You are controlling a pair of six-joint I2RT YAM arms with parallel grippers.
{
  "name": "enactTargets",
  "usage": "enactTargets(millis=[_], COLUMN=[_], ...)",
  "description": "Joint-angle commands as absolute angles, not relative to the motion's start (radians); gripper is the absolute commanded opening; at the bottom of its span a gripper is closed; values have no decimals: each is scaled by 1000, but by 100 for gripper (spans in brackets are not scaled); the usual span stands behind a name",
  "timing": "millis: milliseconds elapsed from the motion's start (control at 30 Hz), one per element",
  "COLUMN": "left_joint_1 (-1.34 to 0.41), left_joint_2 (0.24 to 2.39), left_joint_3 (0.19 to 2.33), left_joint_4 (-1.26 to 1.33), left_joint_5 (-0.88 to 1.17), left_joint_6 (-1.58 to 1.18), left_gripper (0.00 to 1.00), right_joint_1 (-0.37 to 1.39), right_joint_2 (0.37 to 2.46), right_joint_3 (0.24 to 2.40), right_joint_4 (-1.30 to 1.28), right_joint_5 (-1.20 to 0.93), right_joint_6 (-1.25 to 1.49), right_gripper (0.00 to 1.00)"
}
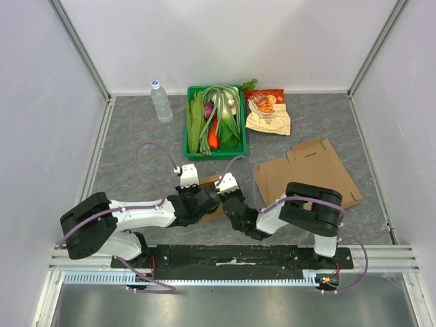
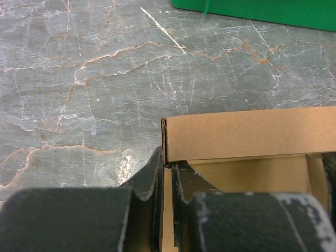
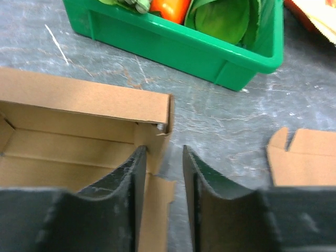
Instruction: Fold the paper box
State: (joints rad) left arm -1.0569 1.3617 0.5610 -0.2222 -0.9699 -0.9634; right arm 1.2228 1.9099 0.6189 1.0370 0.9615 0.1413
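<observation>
The paper box (image 1: 208,181) is a small brown cardboard box, partly folded, lying between the two wrists at the table's near middle. In the left wrist view its far wall (image 2: 247,134) stands upright. My left gripper (image 2: 168,165) is shut on the box's left side wall at the corner. In the right wrist view my right gripper (image 3: 164,152) straddles the right end of the box (image 3: 79,97). Its jaws are open: the left finger is inside against the side flap, and the right finger is outside, apart from it.
A second, flat unfolded cardboard sheet (image 1: 306,174) lies to the right, its edge (image 3: 310,157) close to my right gripper. A green bin (image 1: 214,154) of vegetables stands just beyond the box. A water bottle (image 1: 161,101) and a snack bag (image 1: 268,112) are further back.
</observation>
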Motion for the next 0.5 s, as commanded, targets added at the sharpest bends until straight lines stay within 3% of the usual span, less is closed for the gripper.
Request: enactTargets(millis=[0,33,233,367,467], left_joint_1=[-1068,-1068,-1068,-1068,-1068], left_joint_2=[1356,1358,1370,1370,1362], left_joint_3=[586,586,595,597,594], left_joint_4=[-225,-225,-235,-236,-238], left_joint_5=[-1014,-1015,-1019,-1019,-1019], left_joint_6=[-1015,-1017,-1022,-1025,-1025], left_gripper=[2,2,2,2,2], right_joint_1=[1198,1197,1193,1151,1091], right_joint_2=[1761,1734,1505,1456,1503], right_joint_3=[522,506,393,342,367], right_joint_4=[979,936,740,801,802], right_joint_5=[838,777,712,515,523], right_joint_6=[178,198,297,218,207], right_gripper=[50,59,75,76,73])
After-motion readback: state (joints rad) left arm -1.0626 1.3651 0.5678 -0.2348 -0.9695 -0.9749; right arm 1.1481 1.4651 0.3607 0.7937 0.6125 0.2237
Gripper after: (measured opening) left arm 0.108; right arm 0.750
